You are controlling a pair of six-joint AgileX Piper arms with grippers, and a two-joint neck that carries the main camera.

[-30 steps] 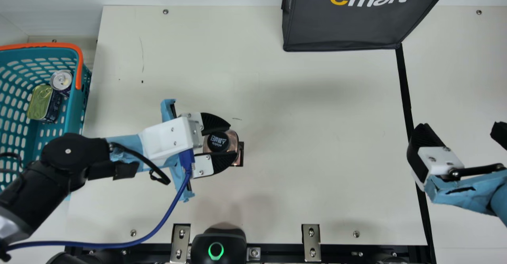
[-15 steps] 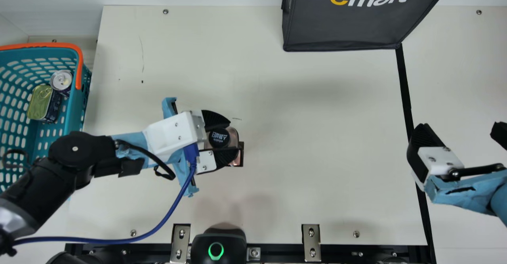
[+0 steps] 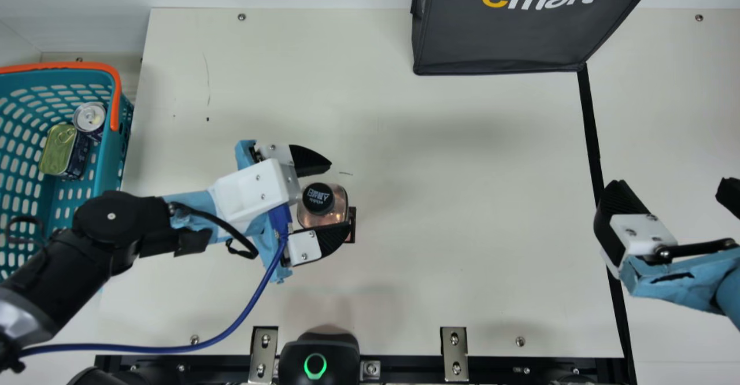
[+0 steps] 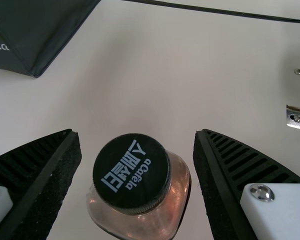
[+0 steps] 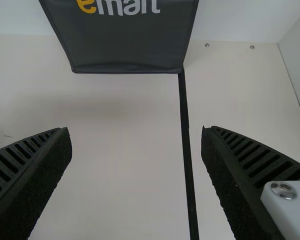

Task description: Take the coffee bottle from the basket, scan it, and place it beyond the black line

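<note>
Coffee bottle (image 3: 336,213): upright on the table (image 3: 462,171), long axis vertical, cap (image 3: 318,198) pointing up at the main camera. It's on the basket side of the black line (image 3: 592,136), well apart from it. Cap print reads slanted in the left wrist view.

Left gripper (image 3: 340,199): fingers wide, one on each side of the bottle; left wrist view has a gap on both sides, so no grip. Right gripper (image 3: 670,191): fingers wide too, nothing between them but table and line, parked at the line.

Materials: bottle body is glossy, see-through, coppery brown, squarish with rounded corners. Cap is round, matte black, fine-knurled rim, white print. Finger backs are ribbed, inner pads (image 4: 60,172) look rough and fuzzy. Basket (image 3: 52,191) is teal perforated plastic, orange handle (image 3: 118,99); in it a shiny round can (image 3: 89,117) next to a gold-lidded tin (image 3: 59,149). Bag (image 3: 503,32) is dark grey fabric with stitched edges. Black unit (image 3: 341,350) at the near edge has a lit green ring.

Vs 0.5 s ago: left fingers were close in on the bottle, now spread. Bottle stayed put or nearly so. Right arm, basket, bag unchanged.
</note>
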